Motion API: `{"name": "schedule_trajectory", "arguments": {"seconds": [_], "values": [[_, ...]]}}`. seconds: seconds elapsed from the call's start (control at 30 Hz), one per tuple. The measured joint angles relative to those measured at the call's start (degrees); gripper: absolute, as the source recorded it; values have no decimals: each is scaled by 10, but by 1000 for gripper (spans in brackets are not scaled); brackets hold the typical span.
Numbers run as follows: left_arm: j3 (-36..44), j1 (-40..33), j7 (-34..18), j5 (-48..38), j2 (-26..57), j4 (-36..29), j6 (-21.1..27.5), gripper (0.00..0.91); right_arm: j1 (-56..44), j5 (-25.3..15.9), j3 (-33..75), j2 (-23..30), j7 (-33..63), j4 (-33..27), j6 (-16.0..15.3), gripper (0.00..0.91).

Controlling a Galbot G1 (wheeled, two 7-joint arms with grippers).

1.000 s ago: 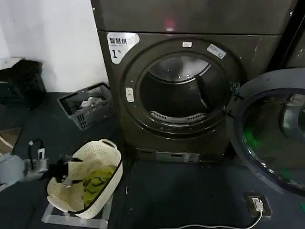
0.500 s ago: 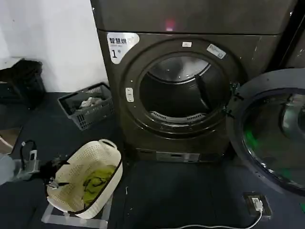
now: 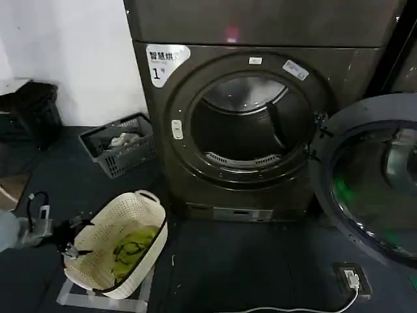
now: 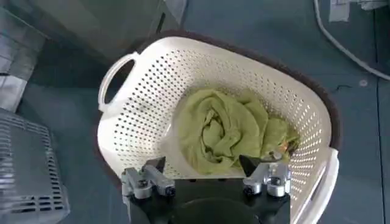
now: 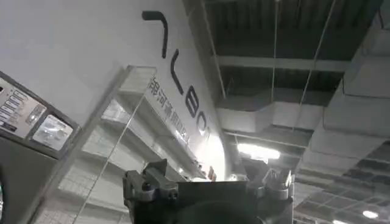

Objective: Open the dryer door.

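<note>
At the right edge of the head view, the dryer door (image 3: 374, 179) stands swung fully open, hinged on the right side of the drum opening (image 3: 244, 124). Its inner face, a dark grey surround about tinted glass, is turned out toward the room and the camera; the round panel stands upright on its edge, roughly level with the dryer's front and extending rightward from the hinge, its far side cut off by the frame. The dryer (image 3: 254, 117) shows its drum exposed, with a white label bearing the numeral 1 at the upper left of the front panel. Low on the left, the left gripper (image 3: 68, 235) hovers at the near rim of a white perforated laundry basket (image 3: 146, 208); the left wrist view shows its fingers (image 4: 146, 181) spread wide, holding nothing, above a green cloth (image 4: 222, 131) lying in the basket. A grey crate (image 3: 120, 147) sits on the floor between the wall and the dryer. The right gripper (image 5: 207, 182) points upward toward the ceiling, its fingers apart and empty.
</note>
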Motion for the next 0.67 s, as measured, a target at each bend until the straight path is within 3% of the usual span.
{"name": "schedule_trajectory", "arguments": {"seconds": [0.67], "values": [[-5,2,11,27,12,5,-18,907,-2,0,2,10,-3,6,1,907]]}}
